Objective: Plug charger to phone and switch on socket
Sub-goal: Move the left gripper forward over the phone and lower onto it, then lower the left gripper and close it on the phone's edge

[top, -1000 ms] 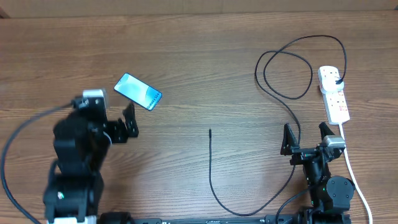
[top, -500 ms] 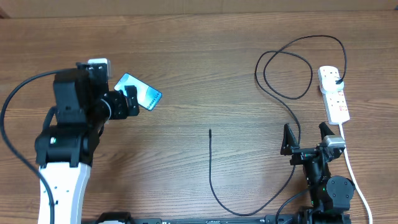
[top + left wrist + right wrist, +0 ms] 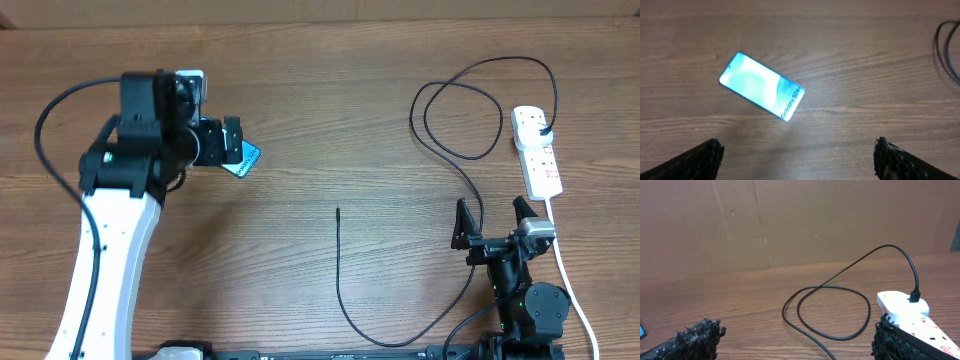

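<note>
Overhead, finds the left gripper (image 3: 222,141) poised over the phone (image 3: 245,158), fingers spread wide, gripping nothing. Shows the phone flat and slanted on the table (image 3: 330,100), screen lit. Puts the loose tip of the charger (image 3: 338,255) well right of the phone, untouched, its other end plugged into the socket (image 3: 537,150) far to the phone's right. Catches the right gripper (image 3: 492,222) parted and empty, also far right of the phone.

Slim rectangular smartphone (image 3: 761,86): light blue-teal screen with paler swirls, dark edges.
Long thin charger cable (image 3: 338,250): black throughout.
Elongated plastic power strip (image 3: 540,160): white, small red markings; its thicker cord (image 3: 566,278) white.
Wooden table (image 3: 330,110): mid-brown, streaked lengthwise grain.
Flat cardboard backdrop (image 3: 790,220): tan, plain.
Left gripper (image 3: 799,150), right gripper (image 3: 797,330): black.
Left arm (image 3: 105,260): white lower casing, black upper parts.
</note>
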You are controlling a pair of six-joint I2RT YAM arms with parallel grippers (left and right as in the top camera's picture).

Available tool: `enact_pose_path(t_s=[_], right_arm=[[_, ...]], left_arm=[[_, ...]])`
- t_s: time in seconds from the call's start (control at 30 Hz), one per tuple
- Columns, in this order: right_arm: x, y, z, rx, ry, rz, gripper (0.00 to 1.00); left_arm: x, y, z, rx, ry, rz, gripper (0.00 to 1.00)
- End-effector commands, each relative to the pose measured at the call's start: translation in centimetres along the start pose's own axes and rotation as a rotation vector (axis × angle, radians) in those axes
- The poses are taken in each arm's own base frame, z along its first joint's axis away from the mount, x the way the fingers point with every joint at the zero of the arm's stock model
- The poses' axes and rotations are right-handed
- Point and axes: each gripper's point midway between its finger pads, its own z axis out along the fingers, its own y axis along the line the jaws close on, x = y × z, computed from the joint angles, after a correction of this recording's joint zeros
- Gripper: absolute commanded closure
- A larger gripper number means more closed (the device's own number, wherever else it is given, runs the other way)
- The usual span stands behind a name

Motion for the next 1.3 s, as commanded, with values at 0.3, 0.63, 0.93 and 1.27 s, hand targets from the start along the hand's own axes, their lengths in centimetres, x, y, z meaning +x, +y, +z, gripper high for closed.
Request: enact_pose_path(t_s=[0.3, 0.63, 0.93, 1.27], right_arm=[[0.2, 0.2, 0.0, -0.011, -0.004, -0.005, 0.0], [0.2, 0.2, 0.0, -0.011, -0.004, -0.005, 0.0], [0.2, 0.2, 0.0, -0.011, -0.004, -0.005, 0.0], [0.2, 0.2, 0.0, -0.011, -0.004, -0.005, 0.0]], left_arm=[[-0.8, -0.4, 1.9, 0.014, 0.072, -0.014, 0.0], [-0.7, -0.5, 1.9, 0.015, 0.075, -0.014, 0.0], [-0.7, -0.4, 1.9, 0.014, 0.076, -0.014, 0.0], [-0.2, -0.2, 1.9, -0.002, 0.093, -0.05, 0.0]])
